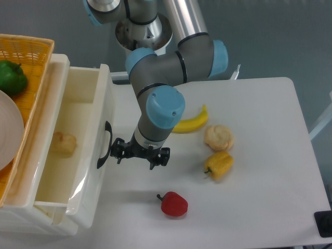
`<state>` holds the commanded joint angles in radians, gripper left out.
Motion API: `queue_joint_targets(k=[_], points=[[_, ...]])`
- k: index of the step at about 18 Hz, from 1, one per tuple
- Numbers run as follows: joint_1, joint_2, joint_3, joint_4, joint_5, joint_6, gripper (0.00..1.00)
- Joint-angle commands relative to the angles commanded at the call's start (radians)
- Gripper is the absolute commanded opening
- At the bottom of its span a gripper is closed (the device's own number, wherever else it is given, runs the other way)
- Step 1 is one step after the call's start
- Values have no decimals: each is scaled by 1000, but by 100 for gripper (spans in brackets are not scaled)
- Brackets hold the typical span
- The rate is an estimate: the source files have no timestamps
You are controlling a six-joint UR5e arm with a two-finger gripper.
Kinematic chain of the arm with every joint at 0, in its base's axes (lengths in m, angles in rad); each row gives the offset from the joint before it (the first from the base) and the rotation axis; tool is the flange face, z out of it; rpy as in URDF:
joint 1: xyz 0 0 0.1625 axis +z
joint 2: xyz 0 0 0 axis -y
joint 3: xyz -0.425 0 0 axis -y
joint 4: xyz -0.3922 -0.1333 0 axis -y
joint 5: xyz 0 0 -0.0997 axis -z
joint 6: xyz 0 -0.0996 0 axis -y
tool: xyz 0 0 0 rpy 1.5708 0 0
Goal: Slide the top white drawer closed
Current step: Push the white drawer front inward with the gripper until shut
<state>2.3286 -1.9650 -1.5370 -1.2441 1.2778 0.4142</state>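
The top white drawer [96, 171] stands partly pulled out at the left, and its curved black handle [104, 144] faces right. A piece of bread [63, 143] lies inside it. My gripper [140, 157] hangs just right of the drawer front, pointing down at the table. It is open, with nothing between its fingers. Its left finger [118, 155] is against the handle's middle; whether they touch I cannot tell.
An orange basket [32, 49] with a green pepper [11, 77] and a white plate [8, 127] sits on top of the drawer unit. On the table lie a banana [190, 123], a bread roll [218, 137], a yellow pepper [220, 164] and a red pepper [174, 204].
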Motion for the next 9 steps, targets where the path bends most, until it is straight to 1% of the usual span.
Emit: queue_joint_targets(k=[9], points=[[-43, -2, 0, 0, 0, 0, 100]])
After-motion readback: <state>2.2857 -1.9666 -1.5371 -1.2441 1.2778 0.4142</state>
